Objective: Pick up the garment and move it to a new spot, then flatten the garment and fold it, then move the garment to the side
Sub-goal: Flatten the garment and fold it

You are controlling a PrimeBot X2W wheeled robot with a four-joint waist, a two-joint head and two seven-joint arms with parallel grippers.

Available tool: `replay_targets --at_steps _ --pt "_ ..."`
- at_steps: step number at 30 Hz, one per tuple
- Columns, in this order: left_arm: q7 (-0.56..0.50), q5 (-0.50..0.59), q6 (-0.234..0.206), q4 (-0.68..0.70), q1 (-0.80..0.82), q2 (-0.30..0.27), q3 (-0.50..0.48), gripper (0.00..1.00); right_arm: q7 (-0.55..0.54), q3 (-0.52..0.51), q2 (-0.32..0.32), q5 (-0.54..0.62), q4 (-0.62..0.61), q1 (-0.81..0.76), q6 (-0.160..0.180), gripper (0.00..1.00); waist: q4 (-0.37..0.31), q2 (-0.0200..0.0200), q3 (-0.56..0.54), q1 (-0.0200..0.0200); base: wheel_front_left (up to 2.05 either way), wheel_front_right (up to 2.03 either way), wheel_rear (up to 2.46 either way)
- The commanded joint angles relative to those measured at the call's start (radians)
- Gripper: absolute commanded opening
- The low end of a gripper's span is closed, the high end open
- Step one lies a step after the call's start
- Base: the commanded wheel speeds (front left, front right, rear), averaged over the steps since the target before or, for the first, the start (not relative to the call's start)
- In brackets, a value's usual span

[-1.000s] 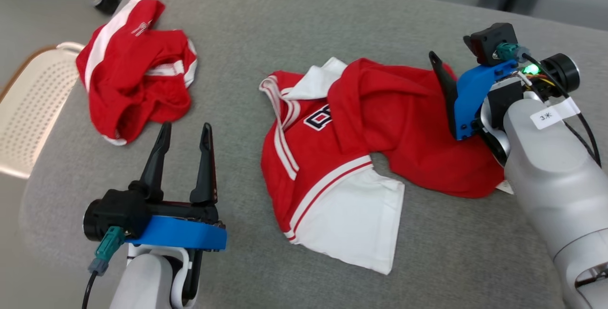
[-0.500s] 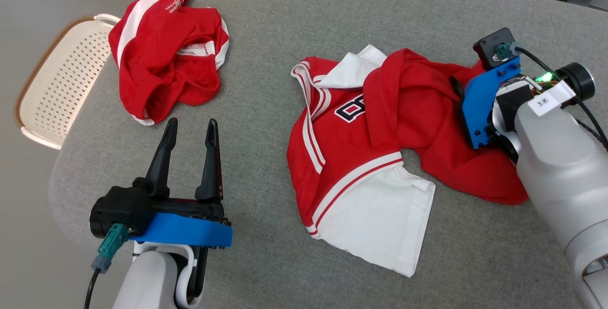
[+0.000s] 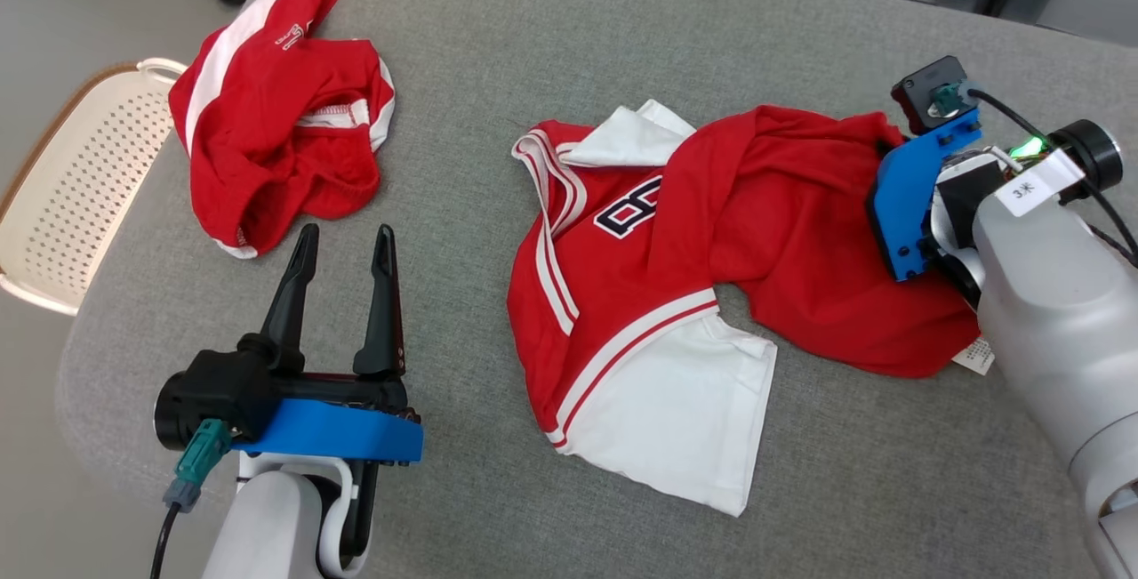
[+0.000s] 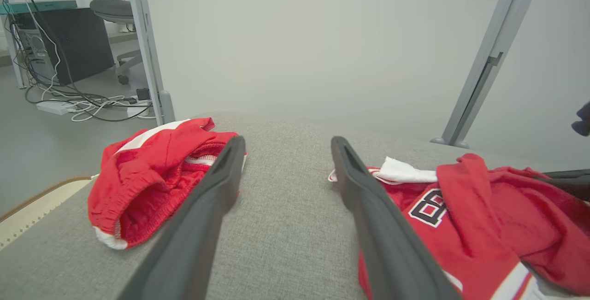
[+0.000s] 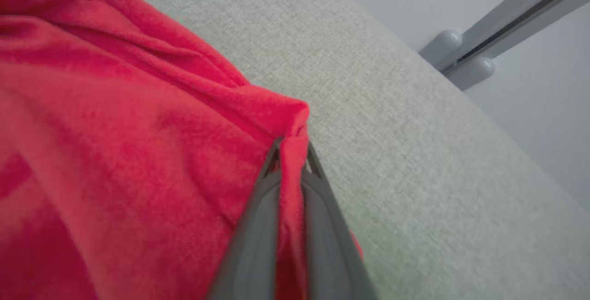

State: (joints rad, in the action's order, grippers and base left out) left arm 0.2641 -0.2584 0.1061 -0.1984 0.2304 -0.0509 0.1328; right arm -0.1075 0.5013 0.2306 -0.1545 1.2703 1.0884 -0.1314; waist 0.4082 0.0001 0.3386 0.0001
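- Right hand [image 5: 292,152] pinches a fold of the crumpled red-and-white numbered jersey [image 3: 622,294] near the right edge of the grey cloth-covered bench [image 3: 533,45].
- Left hand [image 3: 345,241] hovers spread over its near-left corner.

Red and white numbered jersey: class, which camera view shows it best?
The head view: nearly the whole red and white numbered jersey shows, collar, number and white sleeve. The left wrist view catches its collar and number from low down; the right wrist view, a close red fold pinched in the right gripper.
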Motion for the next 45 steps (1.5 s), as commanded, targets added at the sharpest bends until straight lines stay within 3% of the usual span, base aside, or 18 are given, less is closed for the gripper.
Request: replay_targets --at_steps 1,10,18,27,34,45 --pt "0.0 0.008 0.002 -0.002 0.0 0.001 -0.008 1.0 0.019 -0.004 0.003 -0.006 -0.002 0.01 0.001 0.0 -0.013 -0.0001 -0.014 -0.0001 0.0 0.0 0.0" --pt "0.0 0.031 0.009 0.001 -0.041 0.0 -0.047 1.0 0.237 -0.057 0.003 -0.012 -0.008 0.05 0.001 0.0 -0.081 -0.0001 -0.086 -0.0001 0.0 0.0 0.0" --pt "0.0 0.059 0.016 0.005 -0.092 0.001 -0.078 1.0 0.369 -0.094 -0.02 -0.045 -0.066 -0.047 0.001 0.0 -0.167 -0.0001 -0.154 -0.0001 0.0 0.0 0.0" --pt "0.0 0.078 0.021 0.013 -0.141 0.001 -0.104 1.0 0.373 -0.175 0.006 -0.063 -0.486 -0.378 0.001 0.0 -0.265 -0.0001 -0.196 -0.0001 0.0 0.0 0.0" --pt "0.0 0.081 0.024 0.012 -0.157 0.001 -0.105 1.0 0.373 -0.259 -0.026 -0.055 -0.768 -0.707 0.001 0.0 -0.316 -0.0001 -0.213 -0.0001 0.0 0.0 0.0" --pt "0.0 0.078 0.027 0.001 -0.175 0.0 -0.106 1.0 0.373 -0.344 -0.088 -0.015 -0.993 -1.053 0.001 0.0 -0.357 -0.0001 -0.238 -0.0001 0.0 0.0 0.0"
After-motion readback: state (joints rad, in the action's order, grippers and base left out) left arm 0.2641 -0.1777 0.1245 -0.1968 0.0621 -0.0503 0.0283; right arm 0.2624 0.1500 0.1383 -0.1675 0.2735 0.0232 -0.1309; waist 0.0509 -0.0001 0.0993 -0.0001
